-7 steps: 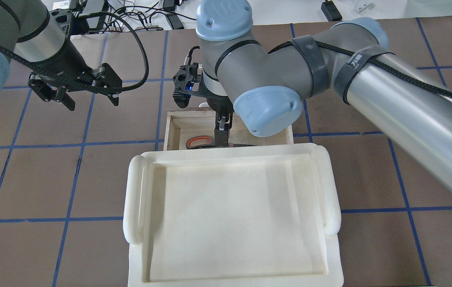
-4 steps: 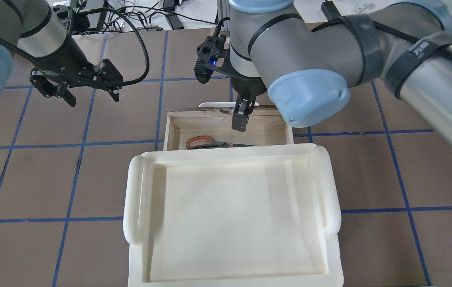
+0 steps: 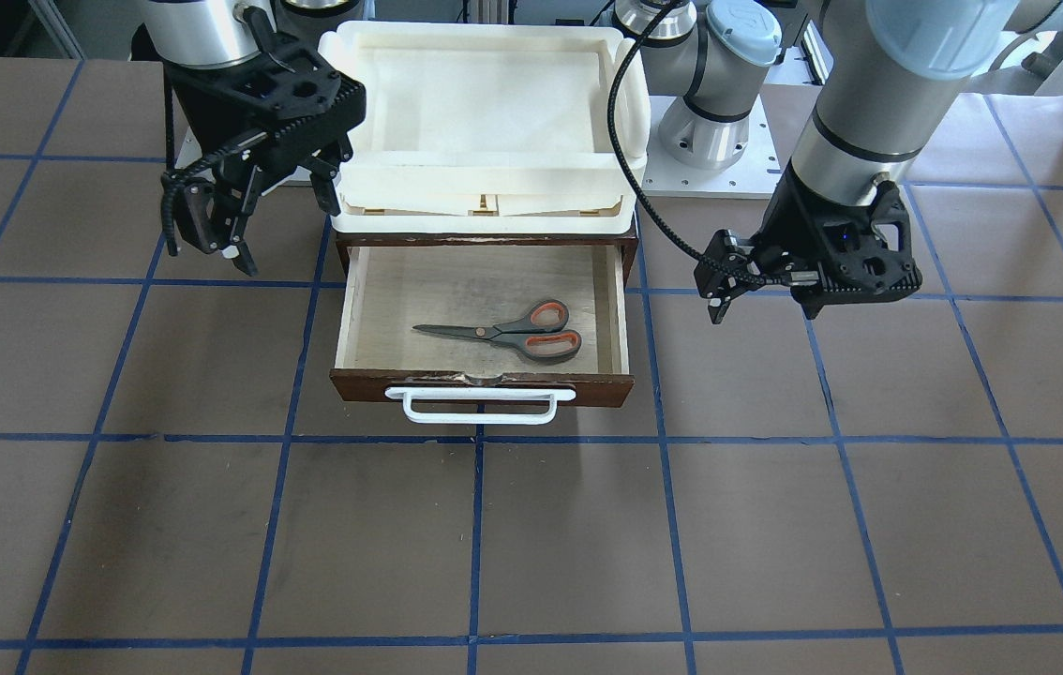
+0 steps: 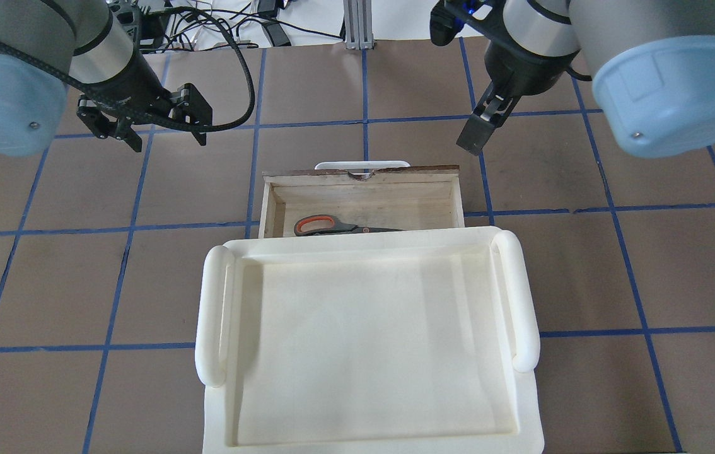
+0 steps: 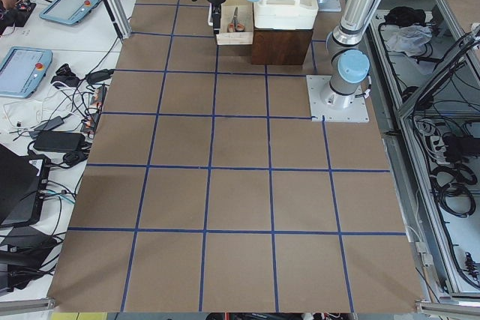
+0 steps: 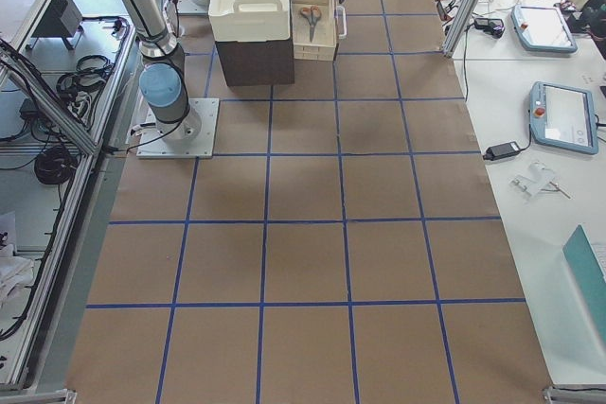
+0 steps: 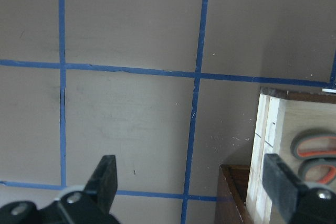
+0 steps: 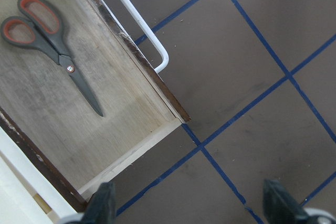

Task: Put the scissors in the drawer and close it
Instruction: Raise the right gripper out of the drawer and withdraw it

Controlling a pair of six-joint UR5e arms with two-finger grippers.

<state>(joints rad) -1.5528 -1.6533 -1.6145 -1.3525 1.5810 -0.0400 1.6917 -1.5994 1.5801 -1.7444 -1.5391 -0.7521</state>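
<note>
The scissors (image 3: pixel 513 333) lie flat in the open drawer (image 3: pixel 485 386), handles toward the robot's left. They also show in the overhead view (image 4: pixel 332 226) and the right wrist view (image 8: pixel 52 45). The drawer's white bar handle (image 3: pixel 471 409) faces away from the robot. My right gripper (image 4: pixel 476 137) is open and empty. It hovers past the drawer's far right corner; its view shows both fingers spread wide (image 8: pixel 191 205). My left gripper (image 4: pixel 168 140) is open and empty above the table, left of the drawer (image 7: pixel 273 145).
A cream-white tray (image 4: pixel 364 347) sits on top of the dark brown cabinet that holds the drawer. The brown table has a blue tape grid. The robot base (image 3: pixel 710 141) stands behind the cabinet. Cables and devices lie beyond the table's far edge.
My right gripper has risen out of the drawer and moved away to the far right, leaving the scissors lying inside. My left gripper has shifted slightly farther away.
</note>
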